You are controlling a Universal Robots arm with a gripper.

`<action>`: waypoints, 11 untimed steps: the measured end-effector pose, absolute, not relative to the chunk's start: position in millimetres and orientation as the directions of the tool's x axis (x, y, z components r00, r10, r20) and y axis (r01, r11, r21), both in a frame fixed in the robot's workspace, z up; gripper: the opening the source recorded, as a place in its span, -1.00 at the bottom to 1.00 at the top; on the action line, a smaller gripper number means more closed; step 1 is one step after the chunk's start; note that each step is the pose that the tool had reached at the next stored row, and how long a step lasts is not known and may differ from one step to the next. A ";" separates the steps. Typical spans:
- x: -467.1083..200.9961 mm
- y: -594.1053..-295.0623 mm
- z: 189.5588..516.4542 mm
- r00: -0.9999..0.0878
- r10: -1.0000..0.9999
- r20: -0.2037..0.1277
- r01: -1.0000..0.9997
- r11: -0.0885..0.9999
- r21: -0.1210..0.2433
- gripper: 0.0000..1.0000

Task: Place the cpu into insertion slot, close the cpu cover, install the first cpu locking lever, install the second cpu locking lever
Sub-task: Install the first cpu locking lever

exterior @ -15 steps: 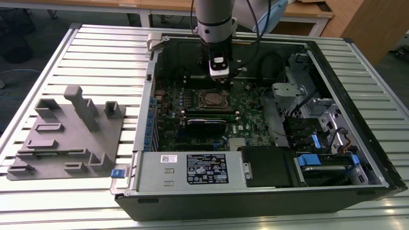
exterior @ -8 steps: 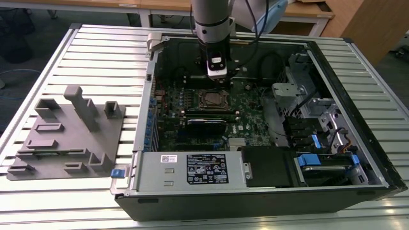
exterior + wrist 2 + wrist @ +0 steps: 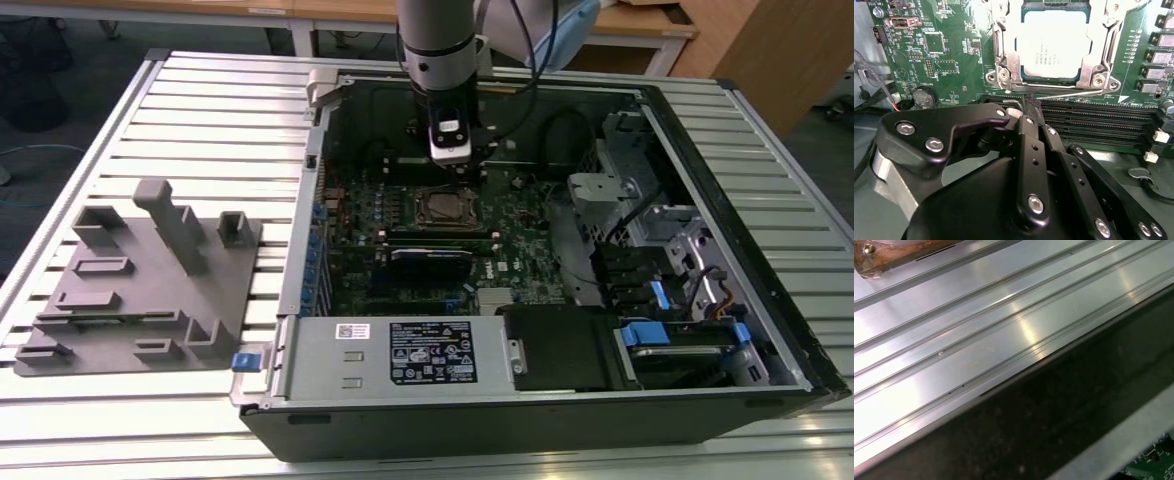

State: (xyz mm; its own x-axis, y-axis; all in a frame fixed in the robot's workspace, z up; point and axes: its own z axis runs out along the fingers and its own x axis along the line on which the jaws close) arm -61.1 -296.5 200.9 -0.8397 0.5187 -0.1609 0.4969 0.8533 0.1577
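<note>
One open computer case [image 3: 534, 260] lies on its side on a ribbed aluminium table [image 3: 174, 110]; a grey moulded fixture tray [image 3: 140, 280] sits on the table at the exterior view's left, apart from the case. Wooden desks [image 3: 334, 12] and a dark floor lie beyond the table.

Surface: the green motherboard [image 3: 387, 230] faces up inside the case, with a labelled power supply [image 3: 400, 352] along the near wall and drive bays with blue tabs at the exterior view's right.

Task items: the cpu [image 3: 1054, 44] sits in the insertion slot [image 3: 442, 207] near the board's middle. In the second wrist view the cpu cover [image 3: 1004, 60] lies flat around the chip, its silvery frame bordering the pale top. A thin wire locking lever [image 3: 1079, 93] runs along the socket's near edge, just above the black memory slots [image 3: 1094, 125].

Tool: the gripper [image 3: 1030, 105] stands just beyond the socket in the exterior view, on the vertical arm [image 3: 441, 45]. In the second wrist view its black fingers are drawn together into a narrow tip at the lever's end; whether they have hold of the wire cannot be told.

Obscured: the socket's far edge is cut off in the second wrist view, and the gripper body hides the board's near part.

Differences: the first wrist view gives the table's ribs, the case's dark wall [image 3: 1064, 415] and a corner of green board.
</note>
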 end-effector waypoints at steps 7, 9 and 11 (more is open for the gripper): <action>-61.2 -296.6 200.3 -0.840 0.519 -0.161 0.497 0.853 0.158 -0.79; -61.2 -296.6 200.1 -0.840 0.519 -0.161 0.497 0.853 0.158 -0.79; -61.2 -296.6 200.1 -0.840 0.519 -0.161 0.497 0.853 0.158 -0.79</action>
State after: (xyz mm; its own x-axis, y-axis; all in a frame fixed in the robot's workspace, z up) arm -61.2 -296.6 200.1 -0.8397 0.5188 -0.1607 0.4970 0.8533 0.1577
